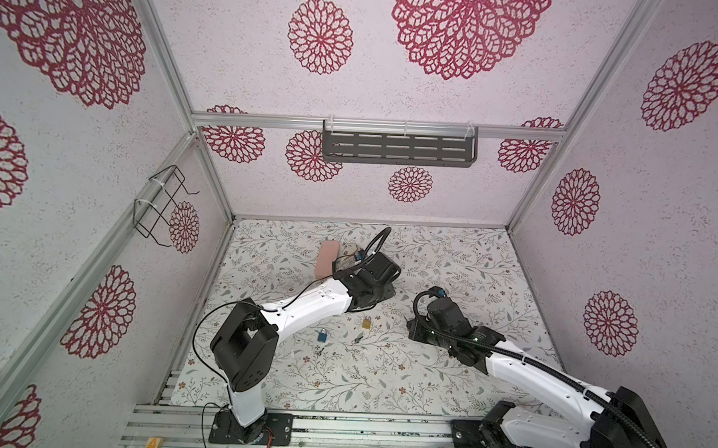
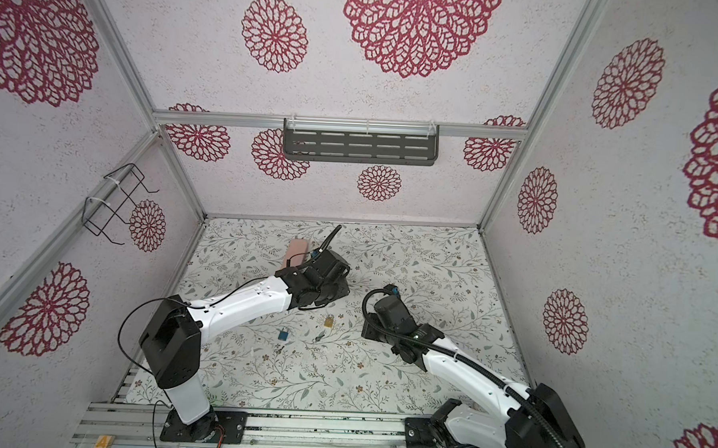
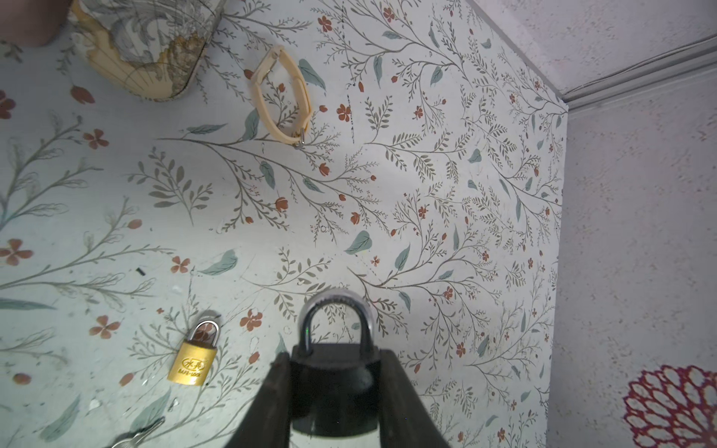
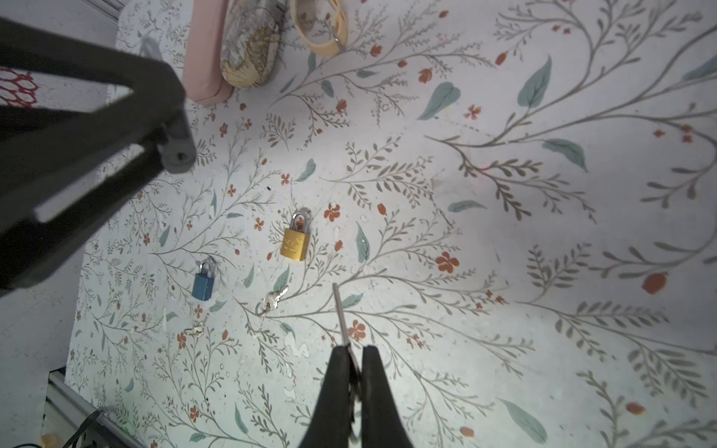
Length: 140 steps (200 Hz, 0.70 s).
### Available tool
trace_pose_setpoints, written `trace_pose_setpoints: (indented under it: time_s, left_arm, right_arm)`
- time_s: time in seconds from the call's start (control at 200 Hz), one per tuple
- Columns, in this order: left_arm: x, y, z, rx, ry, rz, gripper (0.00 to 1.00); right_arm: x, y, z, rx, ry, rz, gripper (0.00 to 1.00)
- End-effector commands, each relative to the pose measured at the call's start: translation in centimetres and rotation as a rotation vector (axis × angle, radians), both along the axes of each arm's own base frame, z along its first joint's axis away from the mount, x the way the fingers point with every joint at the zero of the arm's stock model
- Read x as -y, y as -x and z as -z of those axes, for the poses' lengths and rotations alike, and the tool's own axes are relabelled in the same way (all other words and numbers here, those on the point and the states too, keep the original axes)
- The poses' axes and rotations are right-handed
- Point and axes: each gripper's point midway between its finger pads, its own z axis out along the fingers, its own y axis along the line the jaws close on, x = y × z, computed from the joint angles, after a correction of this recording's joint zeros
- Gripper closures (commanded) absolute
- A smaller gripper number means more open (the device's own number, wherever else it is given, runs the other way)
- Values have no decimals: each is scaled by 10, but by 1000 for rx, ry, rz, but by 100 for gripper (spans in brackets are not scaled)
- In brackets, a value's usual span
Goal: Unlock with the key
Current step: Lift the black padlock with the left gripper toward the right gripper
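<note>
Left gripper [image 3: 334, 358] clamps black padlock with silver shackle [image 3: 333, 382]; right gripper [image 4: 355, 351] pinches thin silver key [image 4: 340, 314], blade forward, keyhole face [image 4: 179, 156] well apart, off its axis.

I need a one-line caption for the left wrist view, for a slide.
The left claw grips a black padlock, shackle closed, over the floral table; a brass padlock lies nearby.

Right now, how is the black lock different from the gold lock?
The black lock has a dark body, and the gold lock has a shiny yellow one. The black lock is pinched in the left gripper, while the gold lock lies flat on the table with nothing touching it. Both are padlocks, and both have their metal loops shut.
</note>
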Motion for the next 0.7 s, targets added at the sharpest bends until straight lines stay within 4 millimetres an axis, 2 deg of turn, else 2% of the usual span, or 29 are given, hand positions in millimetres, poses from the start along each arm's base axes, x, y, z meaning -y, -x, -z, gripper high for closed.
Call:
trace_pose_setpoints:
  time_s: [0.0,0.265,0.475,0.695]
  left_arm:
    - [-5,-10,-27,58,89,-80,100]
    - [-12,-9,-27,51,124,-127,100]
    - [-12,-8,-26,43,146,-138,100]
    - [-14,-6,-26,41,147,-142,100]
  right_arm:
    - [-18,-19,-28,135,-90,40,100]
    - [-43,-24,-48,233,-225,37,100]
    - [-60,-30,-51,247,-299,20,100]
    - [-66,-37,-53,243,-340,32,100]
